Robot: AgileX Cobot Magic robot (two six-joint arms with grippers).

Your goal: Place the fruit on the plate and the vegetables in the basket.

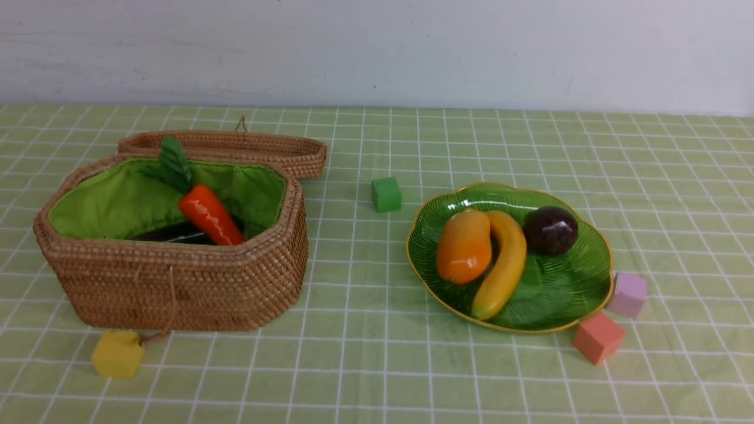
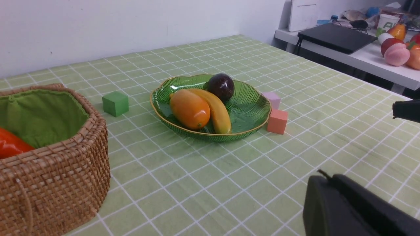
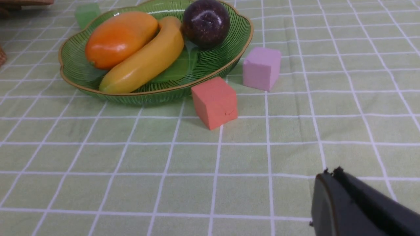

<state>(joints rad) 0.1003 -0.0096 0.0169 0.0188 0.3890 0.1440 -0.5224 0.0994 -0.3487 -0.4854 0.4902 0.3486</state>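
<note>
The wicker basket [image 1: 177, 282] with green lining stands at the left. An orange-red carrot [image 1: 209, 215] leans inside it over a dark eggplant [image 1: 177, 235], which is mostly hidden. At the right, the green plate [image 1: 565, 294] holds the fruit: an orange mango [image 1: 464, 246], a yellow banana [image 1: 503, 265] and a dark-purple mangosteen [image 1: 551, 229]. Neither gripper shows in the front view. My left gripper [image 2: 328, 178] is shut and empty above the cloth, well short of the plate [image 2: 252, 127]. My right gripper [image 3: 329, 173] is also shut and empty, near the salmon cube [image 3: 215, 101].
The basket lid [image 1: 235, 147] lies behind the basket. Foam cubes sit around: green [image 1: 386, 194] between basket and plate, yellow [image 1: 118, 353] at the basket's front, lilac [image 1: 628, 294] and salmon [image 1: 598, 337] against the plate's right rim. A side table [image 2: 361, 55] stands beyond the table edge.
</note>
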